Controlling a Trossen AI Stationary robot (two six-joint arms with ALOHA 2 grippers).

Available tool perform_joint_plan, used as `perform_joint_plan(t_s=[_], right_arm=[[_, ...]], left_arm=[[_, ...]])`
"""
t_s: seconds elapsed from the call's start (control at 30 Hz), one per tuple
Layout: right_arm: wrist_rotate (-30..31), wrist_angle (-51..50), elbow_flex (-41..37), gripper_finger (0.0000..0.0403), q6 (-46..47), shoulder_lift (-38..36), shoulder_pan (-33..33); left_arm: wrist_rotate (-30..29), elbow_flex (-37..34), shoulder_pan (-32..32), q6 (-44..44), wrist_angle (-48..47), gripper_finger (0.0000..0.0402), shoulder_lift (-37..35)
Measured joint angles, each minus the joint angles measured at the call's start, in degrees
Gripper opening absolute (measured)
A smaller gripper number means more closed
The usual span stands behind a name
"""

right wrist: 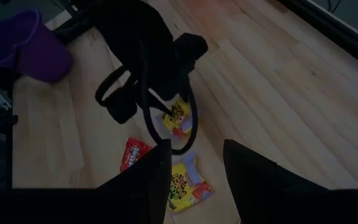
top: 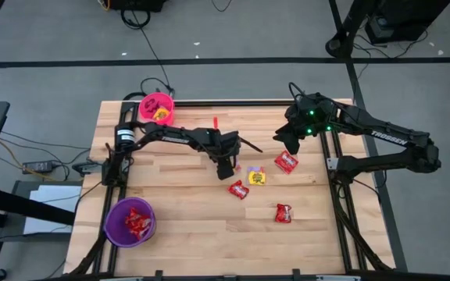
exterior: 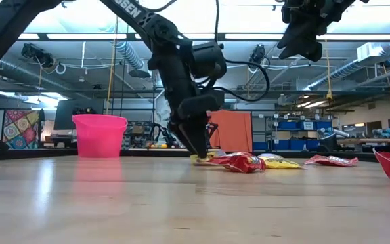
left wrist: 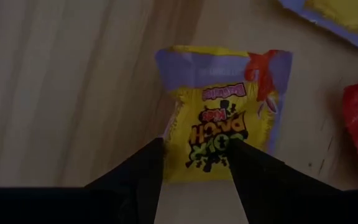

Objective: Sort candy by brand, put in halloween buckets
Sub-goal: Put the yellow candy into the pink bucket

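A yellow candy packet with purple ends lies flat on the wooden table. My left gripper points steeply down over it, open, a fingertip at each side of one end. My right gripper hangs open and empty, high above the table's far right part. Another yellow packet and three red packets lie flat nearby. The pink bucket stands at the far left and holds candy. The purple bucket stands at the near left and holds red packets. My left gripper's fingertips stand low at the two sides of the yellow packet's end, coming from above and slanting. I cannot tell whether they touch it. The packet lies flat on the table.
A small red object sticks up from the left arm. Cables run from the left arm's base. Bare wood stretches along the near edge between the purple bucket and the right rail.
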Motion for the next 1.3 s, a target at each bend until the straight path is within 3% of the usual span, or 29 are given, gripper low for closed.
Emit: perform_joint_plan(t_s=[0.2,0.3,0.57,0.77,0.97,1.3], right_arm=[[0.00,0.38,0.00,0.0158,0.11,0.00,0.00],[0.00,0.44,0.00,0.0158,0.12,0.00,0.00],[0.00,1.97,0.00,0.0158,0.14,0.00,0.00],[-0.16,2.21,0.00,0.0158,0.07,0.00,0.00],[-0.21,2.24,0.00,0.0158,-0.64,0.00,0.00],[-1.90,2.47,0.00,0.0158,-1.90,-0.11,0.00]], left_arm=[[0.58,0.15,0.00,1.70,1.38,0.0186,0.97],[1.19,0.15,0.02,1.88,2.24,0.0166,1.46],[1.18,0.17,-0.11,0.19,2.98,0.0014,1.48],[-0.54,6.36,0.01,-0.34,-9.30,0.0003,1.72],[-8.91,18.14,1.82,5.53,-22.35,0.0002,-1.44],[-10.65,22.40,18.16,5.86,-31.57,0.0001,-6.41]])
